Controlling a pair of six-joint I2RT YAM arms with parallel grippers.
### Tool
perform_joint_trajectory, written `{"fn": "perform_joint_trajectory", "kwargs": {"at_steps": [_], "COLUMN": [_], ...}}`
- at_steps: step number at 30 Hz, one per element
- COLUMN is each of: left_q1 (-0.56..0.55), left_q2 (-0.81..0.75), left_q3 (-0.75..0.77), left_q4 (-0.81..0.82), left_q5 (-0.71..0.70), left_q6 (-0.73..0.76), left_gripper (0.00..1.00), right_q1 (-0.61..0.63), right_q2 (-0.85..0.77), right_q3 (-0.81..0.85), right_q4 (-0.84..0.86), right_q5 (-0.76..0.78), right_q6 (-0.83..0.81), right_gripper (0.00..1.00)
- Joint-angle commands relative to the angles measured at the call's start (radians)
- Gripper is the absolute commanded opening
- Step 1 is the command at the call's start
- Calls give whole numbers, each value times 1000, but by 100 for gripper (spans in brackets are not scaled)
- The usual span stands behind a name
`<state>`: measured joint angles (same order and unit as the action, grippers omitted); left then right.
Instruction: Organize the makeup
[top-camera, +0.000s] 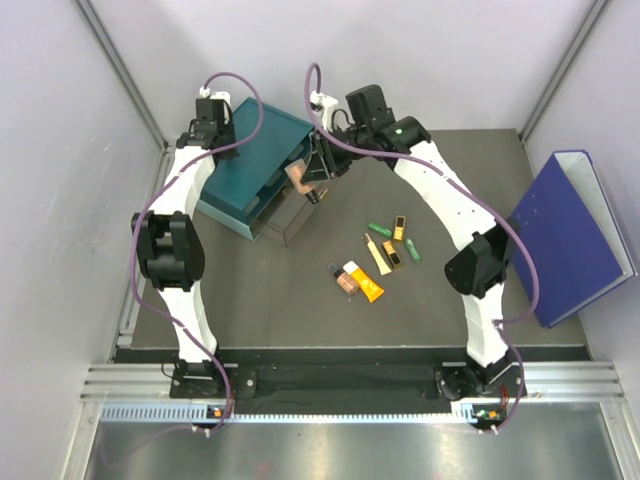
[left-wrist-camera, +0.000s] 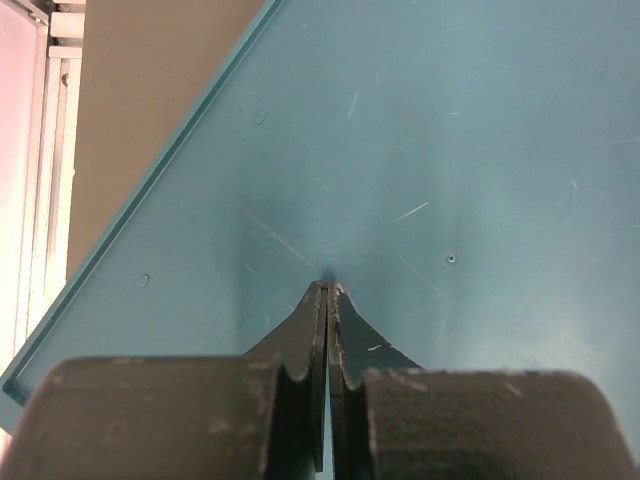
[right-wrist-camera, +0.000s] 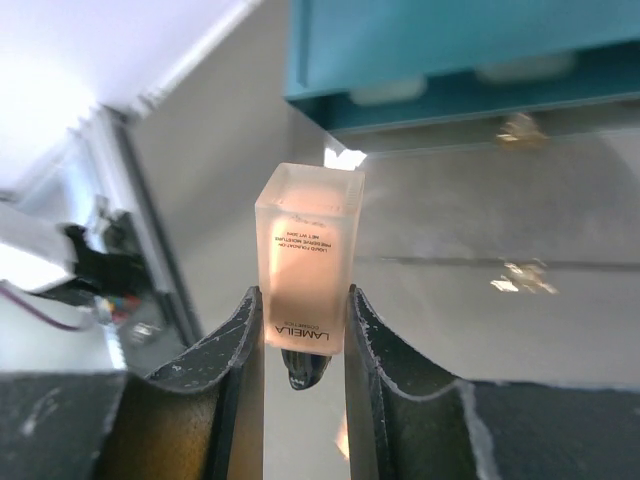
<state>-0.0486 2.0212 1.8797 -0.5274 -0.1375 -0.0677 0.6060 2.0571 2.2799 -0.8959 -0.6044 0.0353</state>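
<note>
My right jaws pinch the peach bottle low on its body, one pad flat against each side. Its dark cap pokes out at six o'clock below the pinch and its frosted base stands toward twelve. The hold looks square, not skewed. My left jaws are pressed together, tips resting on the lid of the teal drawer box. I judge that this pins the box so it cannot slide.

The step in hand, as I read it, is to set this bottle into the clear drawer. From above, the drawer juts out of the box at about six o'clock from the bottle. The bottle hangs just beside the box front; I cannot tell whether it touches. To do it well, I should come down clear of the drawer rim and tip the bottle until it lies along a wall. I should spread the right jaws only once it is nearly resting, so it does not drop and roll. The left jaws should bear down throughout.

The loose makeup lies on the desk at four o'clock from the bottle, well apart.
</note>
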Motion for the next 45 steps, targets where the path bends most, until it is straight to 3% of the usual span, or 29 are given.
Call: {"fn": "perform_joint_trajectory", "kwargs": {"at_steps": [1,16,25,26,29,31,38,41,45], "left_q1": [3,3,3,3,3,3,3,3,3], "left_q2": [85,82,86,89,96,99,119,122,119], "left_q3": [-27,-25,-13,-11,5,13,21,19,22], "left_q4": [-129,-134,-149,-149,-163,-166,-167,-174,-175], "left_q5": [35,55,56,56,56,55,79,72,61], "left_q6": [0,-9,-12,-12,-12,-12,-32,-27,-21], "left_gripper": [1,1,2,2,3,3,6,7,8], "right_q1": [-5,38,47,49,48,48,46,44,23], "right_q2": [69,207,238,236,229,219,179,134,58], "right_q3": [-20,27,33,35,29,24,6,7,-26], "right_q4": [207,341,351,348,341,341,356,361,347], "right_q5": [-136,-57,-44,-34,-6,6,64,109,190], "right_q6": [196,313,334,333,321,314,276,259,235], "right_gripper": [0,0,7,20,38,41,72,79,82]}}
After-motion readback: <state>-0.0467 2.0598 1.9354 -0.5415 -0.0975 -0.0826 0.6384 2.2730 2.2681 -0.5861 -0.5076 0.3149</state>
